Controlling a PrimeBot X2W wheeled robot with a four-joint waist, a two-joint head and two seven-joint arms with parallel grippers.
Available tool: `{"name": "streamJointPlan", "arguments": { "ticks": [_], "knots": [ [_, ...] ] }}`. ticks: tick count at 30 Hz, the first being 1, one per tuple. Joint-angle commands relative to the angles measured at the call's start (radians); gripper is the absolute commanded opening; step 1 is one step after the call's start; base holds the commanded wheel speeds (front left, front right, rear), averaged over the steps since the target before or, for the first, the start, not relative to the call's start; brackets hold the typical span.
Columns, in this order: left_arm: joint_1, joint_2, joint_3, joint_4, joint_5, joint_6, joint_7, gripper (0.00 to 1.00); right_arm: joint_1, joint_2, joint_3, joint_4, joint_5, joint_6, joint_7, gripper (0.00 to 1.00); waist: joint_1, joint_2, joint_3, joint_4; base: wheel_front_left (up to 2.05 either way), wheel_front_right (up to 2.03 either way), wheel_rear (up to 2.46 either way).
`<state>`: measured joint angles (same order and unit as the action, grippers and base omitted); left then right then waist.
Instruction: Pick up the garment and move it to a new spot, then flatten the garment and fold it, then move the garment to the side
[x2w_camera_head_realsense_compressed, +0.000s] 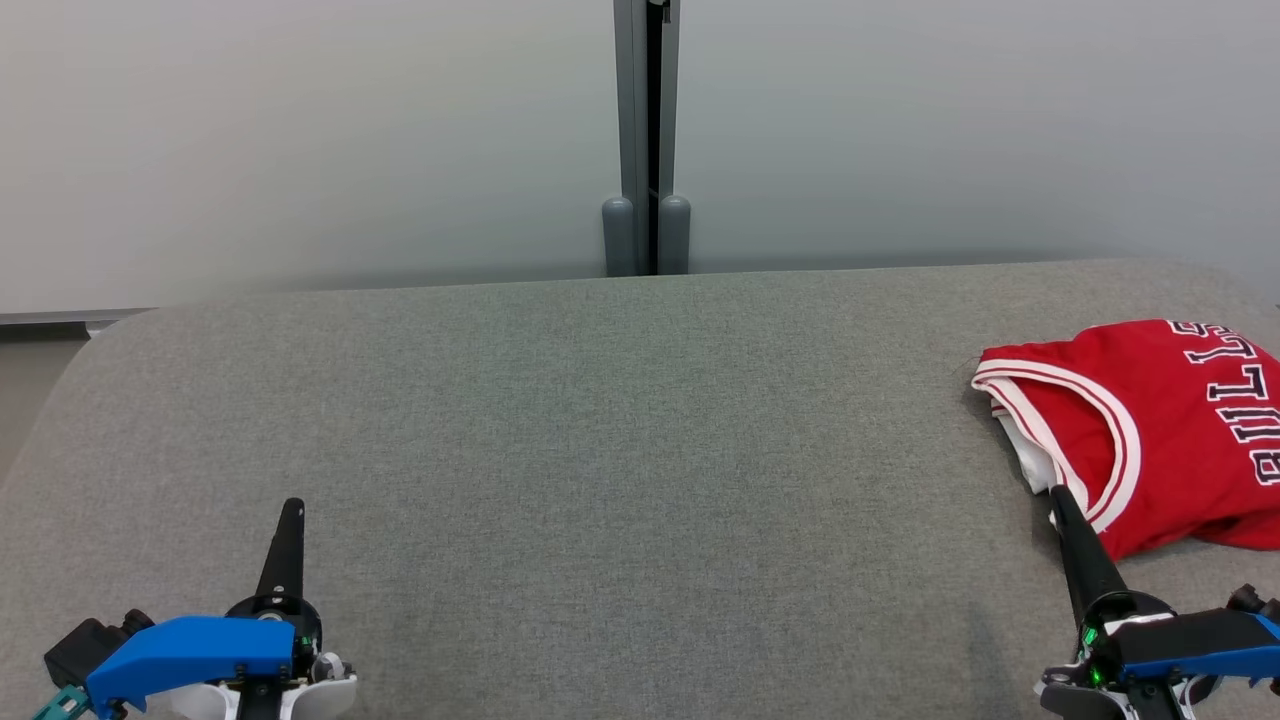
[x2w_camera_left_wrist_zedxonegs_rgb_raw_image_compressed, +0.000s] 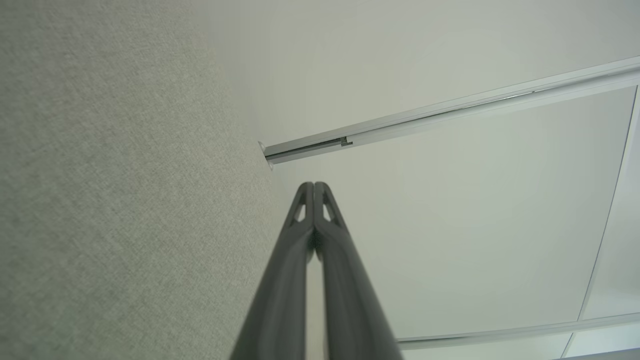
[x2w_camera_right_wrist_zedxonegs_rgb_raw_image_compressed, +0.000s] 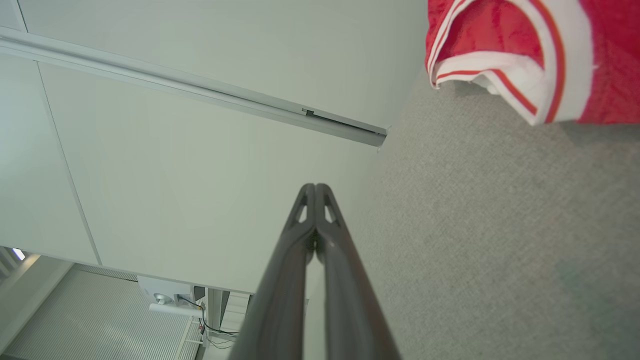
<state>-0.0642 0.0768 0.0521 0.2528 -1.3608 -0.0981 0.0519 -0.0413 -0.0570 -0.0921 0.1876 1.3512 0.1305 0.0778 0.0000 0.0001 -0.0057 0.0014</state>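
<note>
The garment (x2w_camera_head_realsense_compressed: 1170, 420) is a red basketball jersey with white trim and black lettering, lying folded at the far right of the grey fabric surface (x2w_camera_head_realsense_compressed: 620, 450); part of it runs off the head view's right edge. Its trimmed edge fills the upper right corner of the right wrist view as garment (x2w_camera_right_wrist_zedxonegs_rgb_raw_image_compressed: 540, 55). My right gripper (x2w_camera_head_realsense_compressed: 1056, 492) is shut and empty, its tip just in front of the jersey's near white edge, and whether they touch is unclear. In its own view the right gripper (x2w_camera_right_wrist_zedxonegs_rgb_raw_image_compressed: 315, 186) has both fingers pressed together. My left gripper (x2w_camera_head_realsense_compressed: 292, 503) is shut at the lower left, far from the jersey; left gripper (x2w_camera_left_wrist_zedxonegs_rgb_raw_image_compressed: 314, 184) holds nothing.
A pale wall runs behind the surface, split by a grey vertical post (x2w_camera_head_realsense_compressed: 646, 140). The surface's rounded left corner (x2w_camera_head_realsense_compressed: 90, 350) drops off toward the floor. A stretch of grey fabric lies between the two grippers.
</note>
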Motion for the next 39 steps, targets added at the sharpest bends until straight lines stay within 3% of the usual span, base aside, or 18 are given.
{"name": "streamJointPlan", "arguments": {
  "ticks": [1,39],
  "knots": [
    [-0.021,0.000,0.010,-0.007,-0.020,-0.007,0.007,0.00,-0.022,-0.008,-0.003,0.001,0.021,0.000,0.003,0.00,0.0000,-0.0001,0.000,0.000,0.00,0.00,0.00],
    [-0.050,-0.028,0.066,-0.009,-0.253,-0.036,0.066,0.00,-0.075,-0.004,-0.011,0.059,0.273,0.000,0.027,0.00,0.0000,-0.0001,0.009,-0.001,0.00,0.00,0.00]
  ]
}}
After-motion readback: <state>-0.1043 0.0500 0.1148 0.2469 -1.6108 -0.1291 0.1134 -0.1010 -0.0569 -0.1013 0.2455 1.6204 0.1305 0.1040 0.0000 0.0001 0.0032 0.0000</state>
